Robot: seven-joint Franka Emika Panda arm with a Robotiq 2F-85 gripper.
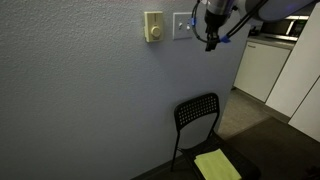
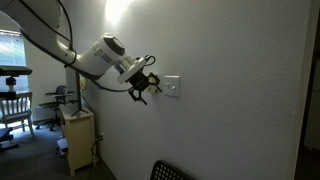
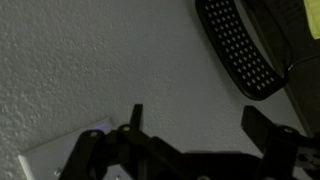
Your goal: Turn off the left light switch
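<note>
The white, nearly square wall plate (image 1: 182,24) that holds the left light switch is on the grey wall, just right of a cream-yellow plate with a round knob (image 1: 153,27). It also shows in an exterior view (image 2: 172,87) and at the lower left of the wrist view (image 3: 45,158). The two switches are small but can be told apart. My gripper (image 1: 212,38) is close to the wall, beside the plate's edge and slightly below it. It shows beside the plate in an exterior view (image 2: 143,90). In the wrist view its fingers (image 3: 197,118) are apart, with bare wall between them.
A black perforated chair (image 1: 197,114) stands against the wall below the plates, with a yellow-green cloth (image 1: 217,165) on its seat. The chair back shows in the wrist view (image 3: 235,45). White cabinets (image 1: 262,68) stand at the far side. A small cabinet (image 2: 78,135) and a chair (image 2: 12,105) stand behind the arm.
</note>
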